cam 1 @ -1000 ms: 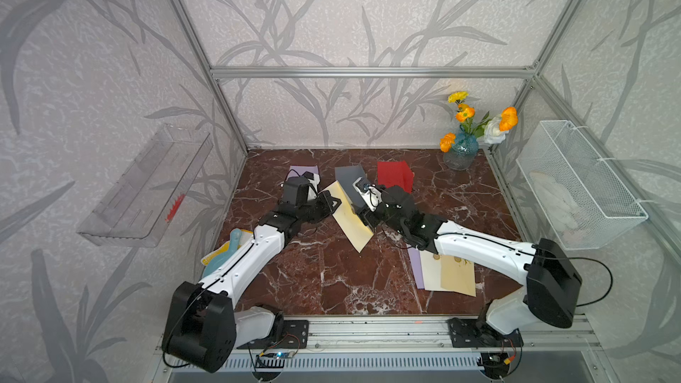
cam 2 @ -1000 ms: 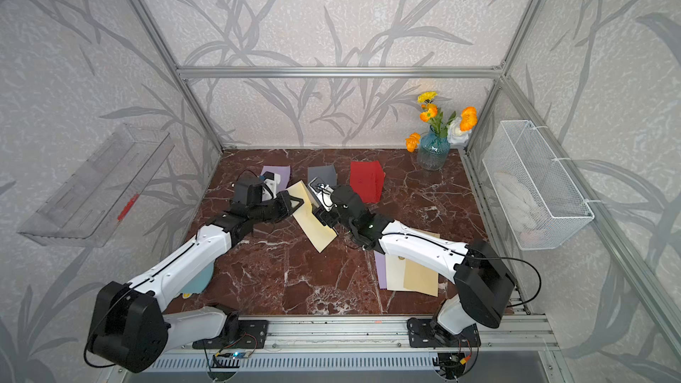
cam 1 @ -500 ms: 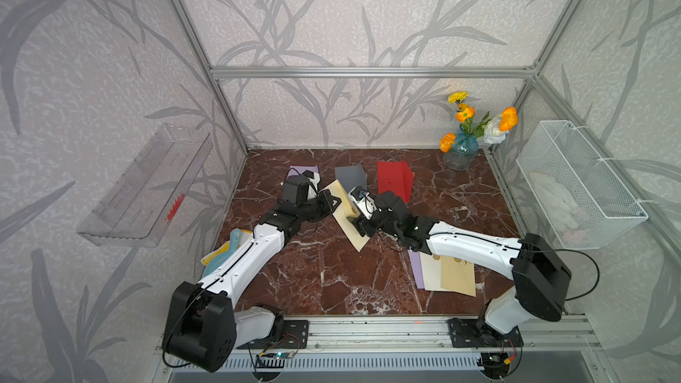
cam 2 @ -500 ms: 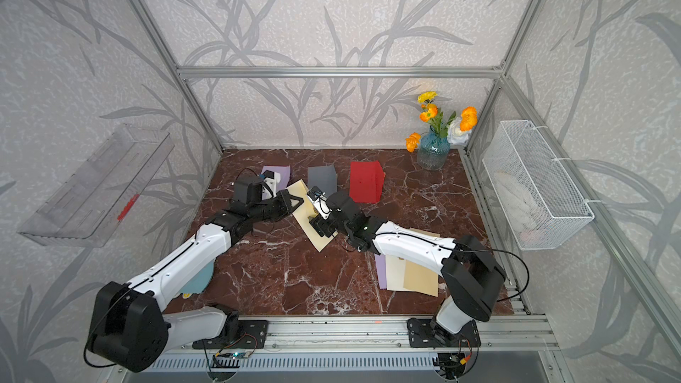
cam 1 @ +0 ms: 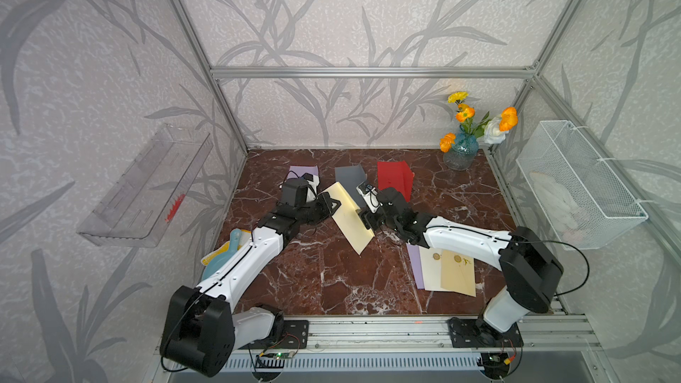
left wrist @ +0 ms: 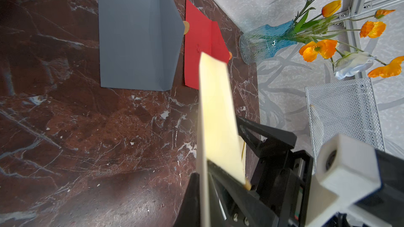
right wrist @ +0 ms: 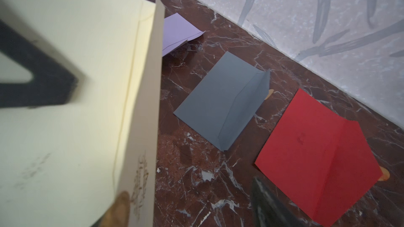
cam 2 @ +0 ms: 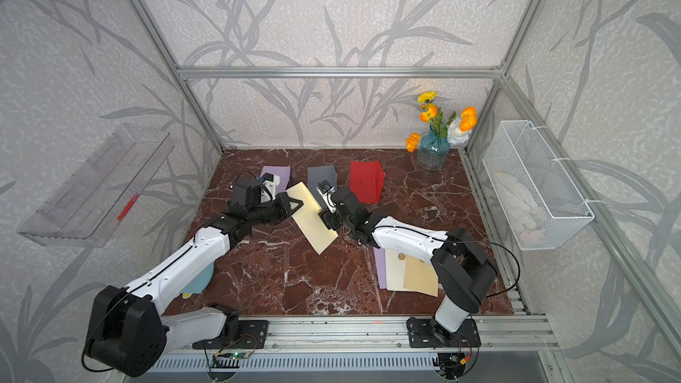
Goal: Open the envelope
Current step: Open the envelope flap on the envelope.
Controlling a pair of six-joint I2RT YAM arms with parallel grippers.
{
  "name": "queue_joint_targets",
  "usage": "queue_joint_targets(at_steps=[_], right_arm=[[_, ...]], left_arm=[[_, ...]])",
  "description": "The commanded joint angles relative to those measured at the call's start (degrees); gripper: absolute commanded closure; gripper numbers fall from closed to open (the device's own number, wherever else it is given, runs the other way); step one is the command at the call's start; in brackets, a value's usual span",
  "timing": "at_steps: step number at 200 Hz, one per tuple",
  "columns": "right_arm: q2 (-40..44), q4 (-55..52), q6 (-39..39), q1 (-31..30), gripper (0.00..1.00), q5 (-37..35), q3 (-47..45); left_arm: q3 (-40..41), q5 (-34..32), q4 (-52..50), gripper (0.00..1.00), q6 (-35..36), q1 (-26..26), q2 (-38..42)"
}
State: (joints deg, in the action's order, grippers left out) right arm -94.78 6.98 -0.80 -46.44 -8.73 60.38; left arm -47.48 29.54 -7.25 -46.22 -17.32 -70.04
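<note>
Cream envelope (cam 1: 350, 217) clamped by left fingers (left wrist: 282, 138), right fingers (right wrist: 269, 206) apart; six others (cam 1: 348, 178) lie nearby.

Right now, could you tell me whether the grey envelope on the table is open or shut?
Open: the grey envelope has its pointed flap folded out from the body, the round seal at its tip.

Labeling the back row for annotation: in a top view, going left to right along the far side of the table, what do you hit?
purple envelope → grey envelope → red envelope → vase
</note>
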Motion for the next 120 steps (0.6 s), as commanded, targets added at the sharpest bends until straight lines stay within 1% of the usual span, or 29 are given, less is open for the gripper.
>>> queue_joint_targets(at_steps=[1, 30, 62, 120], right_arm=[[-0.75, 0.09, 1.14, 0.95, 0.25, -1.37, 1.98], [-1.62, -0.22, 1.41, 1.68, 0.25, -1.90, 2.45], [-2.69, -0.48, 2.03, 2.40, 0.25, -1.03, 3.29], [-7.75, 0.13, 2.89, 3.32, 0.26, 0.91, 4.78]], left_arm=[[0.62, 1.70, 0.43, 1.00, 0.08, 0.27, 1.88], [1.36, 2.08, 0.81, 1.00, 0.03, 0.36, 3.01], [3.04, 3.37, 5.76, 1.00, -1.35, 0.52, 4.72], [3.89, 9.09, 11.89, 1.00, -3.59, 0.63, 5.18]])
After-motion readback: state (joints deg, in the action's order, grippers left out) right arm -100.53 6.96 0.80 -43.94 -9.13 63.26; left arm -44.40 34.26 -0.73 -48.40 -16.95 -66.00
